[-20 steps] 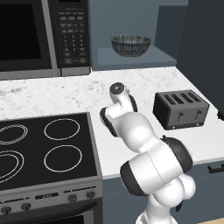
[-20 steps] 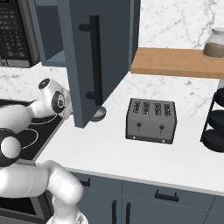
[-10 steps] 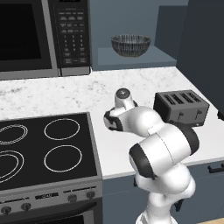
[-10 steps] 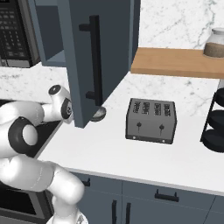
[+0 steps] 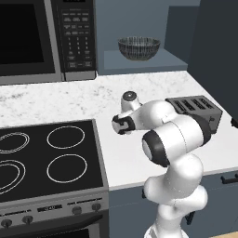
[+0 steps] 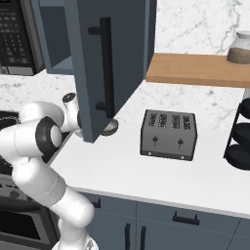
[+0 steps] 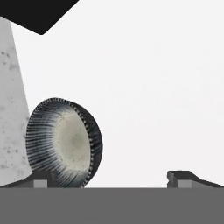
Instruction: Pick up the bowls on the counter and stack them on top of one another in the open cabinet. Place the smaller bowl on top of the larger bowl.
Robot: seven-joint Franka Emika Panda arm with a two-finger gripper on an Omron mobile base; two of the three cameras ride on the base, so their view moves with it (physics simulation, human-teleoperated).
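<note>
No legible writing — microwave [image 5: 46, 39] keypad markings too small.

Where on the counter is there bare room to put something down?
Free: the counter stretch between the stovetop and the toaster, and the front strip before the toaster. Crowded: by the open cabinet door, where the smaller bowl sits.

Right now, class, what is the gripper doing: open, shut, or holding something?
Gripper: open and empty, its fingers spread wide, the smaller bowl on the counter close ahead, by one fingertip.
</note>
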